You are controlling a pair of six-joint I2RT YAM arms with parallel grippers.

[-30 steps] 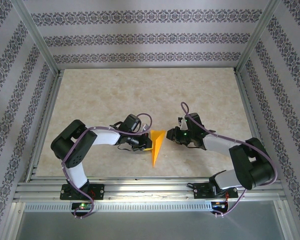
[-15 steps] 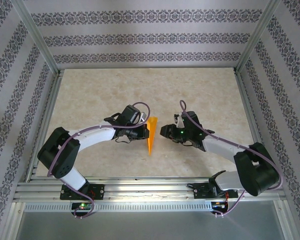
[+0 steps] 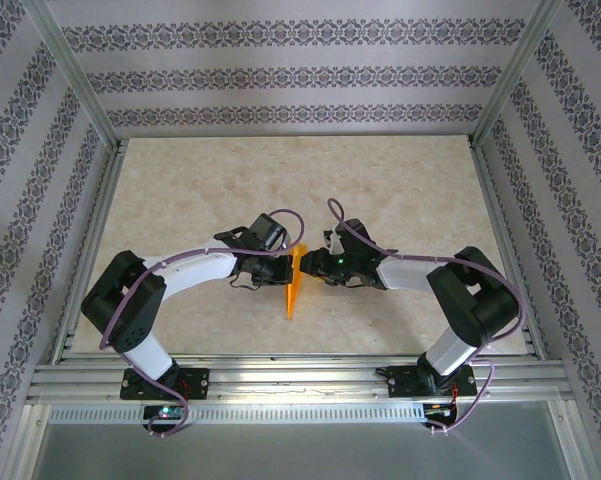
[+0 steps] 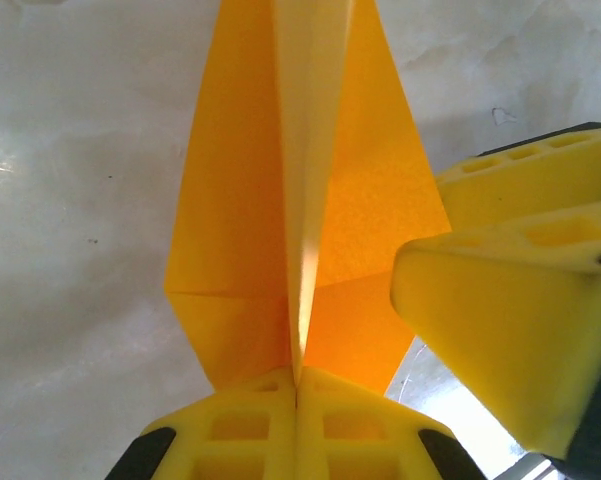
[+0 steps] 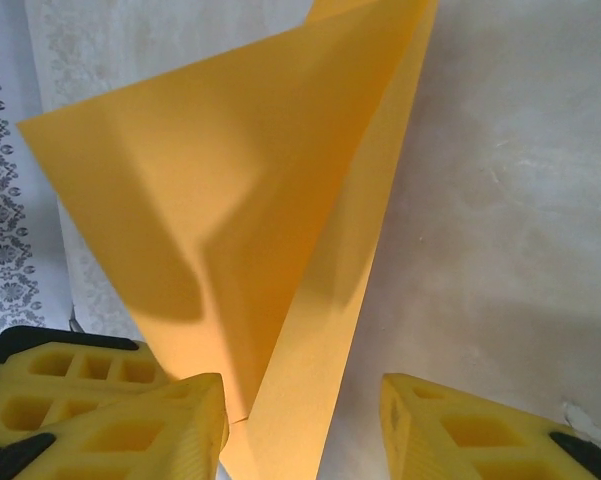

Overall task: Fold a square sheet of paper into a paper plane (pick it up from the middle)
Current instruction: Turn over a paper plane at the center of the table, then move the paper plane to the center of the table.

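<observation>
The square sheet of paper (image 3: 293,285) is orange and folded into a narrow pointed wedge with a centre crease. It hangs on edge above the middle of the table, tip toward the near edge. My left gripper (image 4: 297,375) is shut on the paper's (image 4: 240,200) centre fold, and two flaps spread to either side. From the right, my right gripper (image 5: 300,420) is open, its fingers (image 5: 170,420) standing either side of the paper's (image 5: 230,200) lower strip. In the top view the left gripper (image 3: 283,267) and right gripper (image 3: 310,265) meet at the paper's wide end.
The beige marbled tabletop (image 3: 210,190) lies inside a metal frame (image 3: 280,375), with patterned walls on three sides. The right gripper's yellow fingers (image 4: 520,330) crowd the right of the left wrist view.
The right gripper has moved left up to the paper and opened wider. The left gripper has shifted the paper slightly left and turned it on edge, so it looks narrower from above.
</observation>
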